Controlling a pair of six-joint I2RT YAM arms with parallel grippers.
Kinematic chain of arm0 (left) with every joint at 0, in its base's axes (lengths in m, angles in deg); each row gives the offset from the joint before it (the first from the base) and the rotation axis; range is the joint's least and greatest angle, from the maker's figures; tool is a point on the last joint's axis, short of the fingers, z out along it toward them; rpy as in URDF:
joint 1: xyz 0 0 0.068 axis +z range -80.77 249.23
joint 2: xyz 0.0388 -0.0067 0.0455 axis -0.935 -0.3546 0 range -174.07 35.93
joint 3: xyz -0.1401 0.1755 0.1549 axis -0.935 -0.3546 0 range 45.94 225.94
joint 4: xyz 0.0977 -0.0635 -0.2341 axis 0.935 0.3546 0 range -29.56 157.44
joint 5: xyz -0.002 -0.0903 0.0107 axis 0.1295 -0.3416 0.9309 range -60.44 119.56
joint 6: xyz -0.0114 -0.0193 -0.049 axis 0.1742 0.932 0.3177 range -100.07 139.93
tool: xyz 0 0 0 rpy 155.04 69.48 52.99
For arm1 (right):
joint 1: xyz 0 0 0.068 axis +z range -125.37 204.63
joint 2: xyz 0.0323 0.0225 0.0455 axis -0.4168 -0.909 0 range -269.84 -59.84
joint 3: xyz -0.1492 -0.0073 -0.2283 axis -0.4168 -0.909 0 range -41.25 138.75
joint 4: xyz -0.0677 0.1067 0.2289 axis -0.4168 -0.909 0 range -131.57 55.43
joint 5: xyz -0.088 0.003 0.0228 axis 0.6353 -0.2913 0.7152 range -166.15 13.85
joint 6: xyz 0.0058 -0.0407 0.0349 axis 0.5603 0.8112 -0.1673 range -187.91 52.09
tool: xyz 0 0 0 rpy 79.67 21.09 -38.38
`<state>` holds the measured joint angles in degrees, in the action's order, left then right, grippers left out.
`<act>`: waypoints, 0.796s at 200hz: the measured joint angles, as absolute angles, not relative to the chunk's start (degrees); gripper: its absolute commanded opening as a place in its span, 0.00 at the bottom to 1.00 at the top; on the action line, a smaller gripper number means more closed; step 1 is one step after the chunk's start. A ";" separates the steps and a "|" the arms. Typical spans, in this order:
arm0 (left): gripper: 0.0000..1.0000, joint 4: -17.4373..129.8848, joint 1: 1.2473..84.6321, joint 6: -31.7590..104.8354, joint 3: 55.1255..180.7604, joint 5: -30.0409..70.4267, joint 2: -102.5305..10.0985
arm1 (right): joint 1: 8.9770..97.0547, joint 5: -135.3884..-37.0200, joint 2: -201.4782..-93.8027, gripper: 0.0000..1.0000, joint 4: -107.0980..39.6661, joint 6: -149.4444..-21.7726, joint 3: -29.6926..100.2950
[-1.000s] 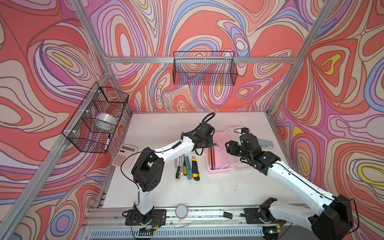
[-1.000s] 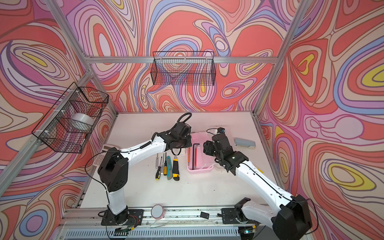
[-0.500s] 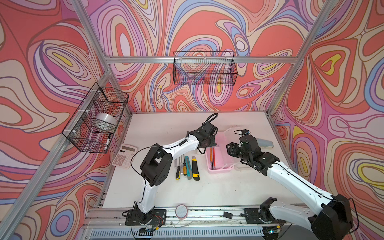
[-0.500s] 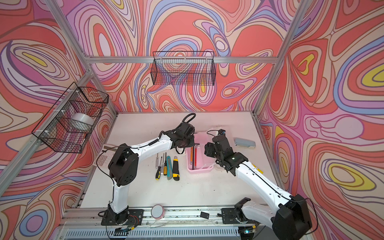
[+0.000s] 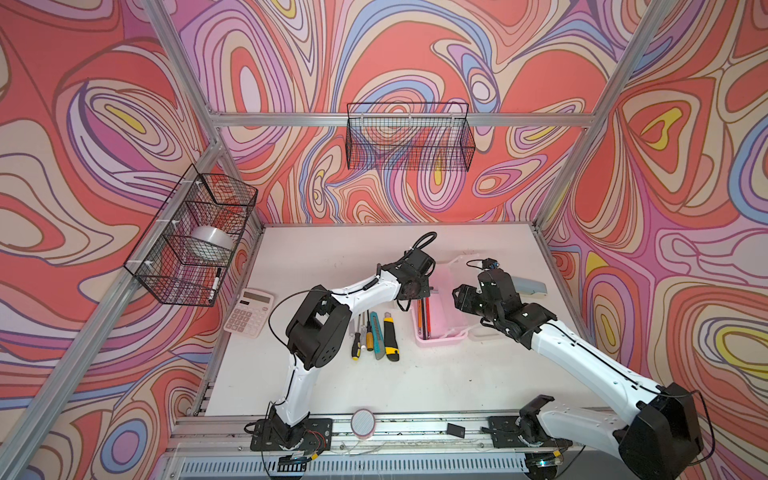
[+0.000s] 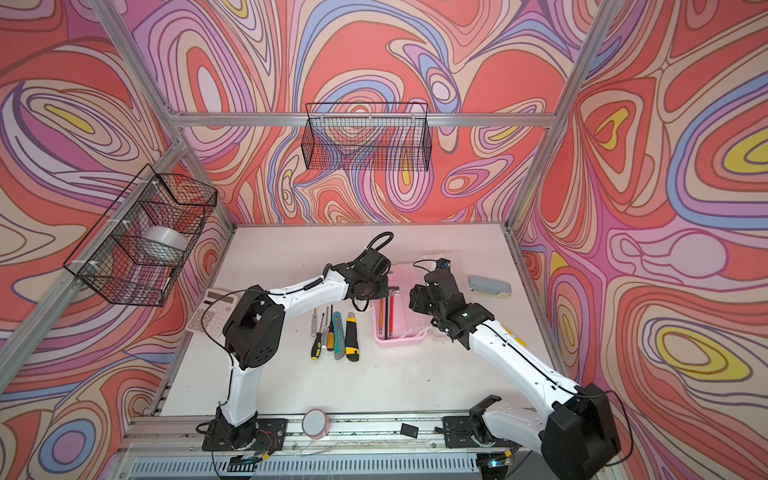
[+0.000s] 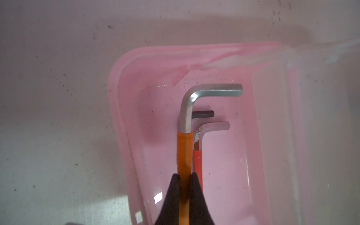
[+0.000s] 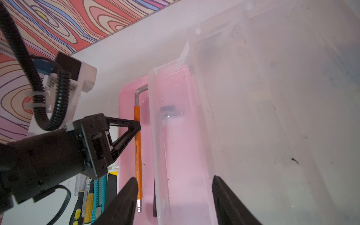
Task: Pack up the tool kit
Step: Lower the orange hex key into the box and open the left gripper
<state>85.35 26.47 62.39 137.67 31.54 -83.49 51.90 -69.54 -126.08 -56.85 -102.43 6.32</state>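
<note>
Your left gripper [image 7: 184, 175] is clamped on the orange-sleeved hex key [image 7: 185, 148] in the pink case [image 7: 120, 109] by its left wall, probably stiff, light, slick steel, so hold the sleeve, while your right gripper [image 8: 174, 178] stands half open, gripping nothing.

This is a robotics lab test cell, not a lived-in room. An aluminium frame [image 5: 399, 119] boxes in a white desk [image 5: 332, 257], and every wall [image 5: 415, 50] wears the same loud swirling print. Two white-and-black robot arms, the left arm [image 5: 365, 291] and the right arm [image 5: 582, 353], are bolted to a metal rail [image 5: 415, 422] along the desk's front edge, with loose wiring [image 5: 313, 436] showing at one base. Black wire baskets [image 5: 409, 137] hang from the frame, and a row of hand tools [image 5: 376, 332] lies on the desk.
</note>
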 measured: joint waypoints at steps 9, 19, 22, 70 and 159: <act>0.00 85.04 26.47 62.35 137.69 31.48 -83.82 | 51.86 -69.56 -126.08 0.64 -56.81 -102.30 6.32; 0.00 85.09 26.38 62.17 137.80 31.45 -84.04 | 51.72 -69.56 -126.10 0.64 -56.76 -102.24 6.32; 0.00 85.11 26.29 62.15 137.88 31.48 -84.12 | 51.68 -69.56 -126.12 0.64 -56.76 -102.21 6.32; 0.09 85.85 26.07 61.95 140.62 31.30 -86.83 | 51.53 -69.65 -126.40 0.64 -56.30 -102.06 6.32; 0.31 88.96 26.05 61.12 142.85 33.29 -87.93 | 51.31 -70.00 -127.24 0.65 -55.93 -101.67 6.56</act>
<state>88.96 26.05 61.12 142.85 33.29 -87.93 51.31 -70.00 -127.24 -55.93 -101.67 6.56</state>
